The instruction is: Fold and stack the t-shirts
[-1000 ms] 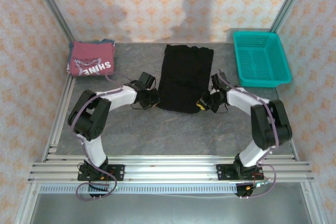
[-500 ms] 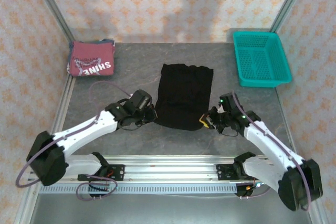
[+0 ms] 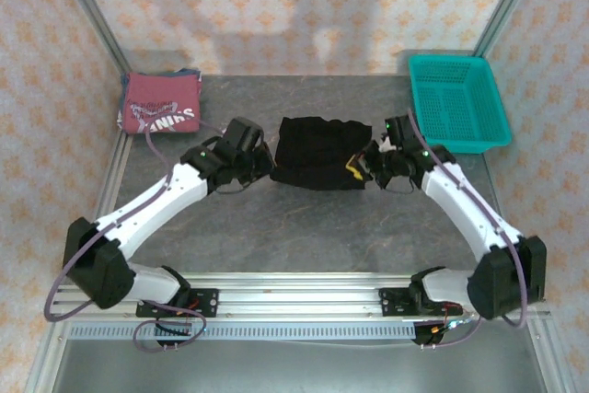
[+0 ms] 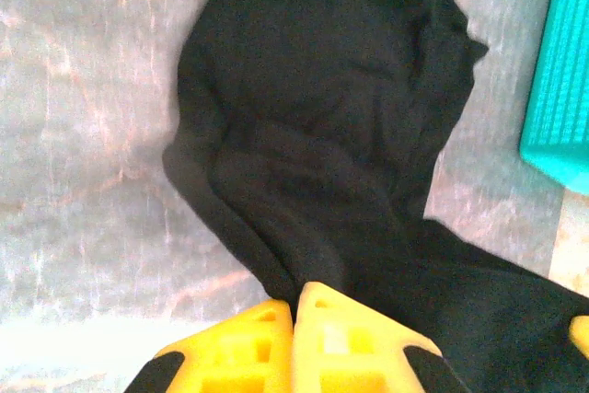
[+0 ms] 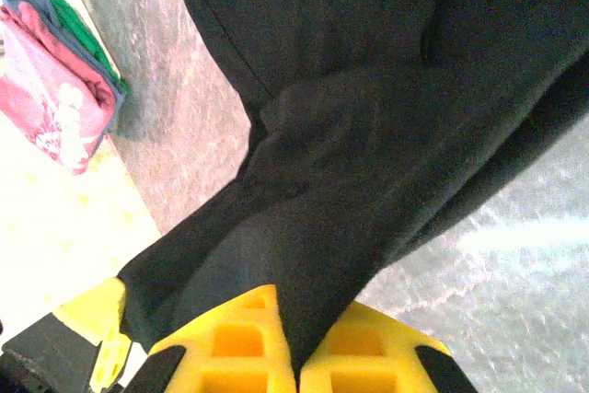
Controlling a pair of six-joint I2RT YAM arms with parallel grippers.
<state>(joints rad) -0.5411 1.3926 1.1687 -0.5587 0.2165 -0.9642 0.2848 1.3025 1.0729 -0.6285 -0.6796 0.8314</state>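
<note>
The black t-shirt (image 3: 317,149) lies in the middle of the table, its near half raised and doubled over toward the back. My left gripper (image 3: 266,162) is shut on its left near corner; in the left wrist view the black t-shirt (image 4: 322,126) runs out from between the yellow fingers (image 4: 354,342). My right gripper (image 3: 361,168) is shut on the right near corner, with the black t-shirt (image 5: 368,135) pinched between its yellow fingers (image 5: 225,342). A dark red t-shirt (image 3: 159,104) with white lettering lies folded on a small pile at the back left.
A teal mesh basket (image 3: 457,102) stands at the back right, close to the right arm. The folded pile (image 5: 55,89) with pink, blue and green layers sits by the left wall. Aluminium rails run along the table's near and left edges.
Both grippers have carried the black t-shirt's near edge away from the arms' bases toward the back. The shirt now looks about half as long.
</note>
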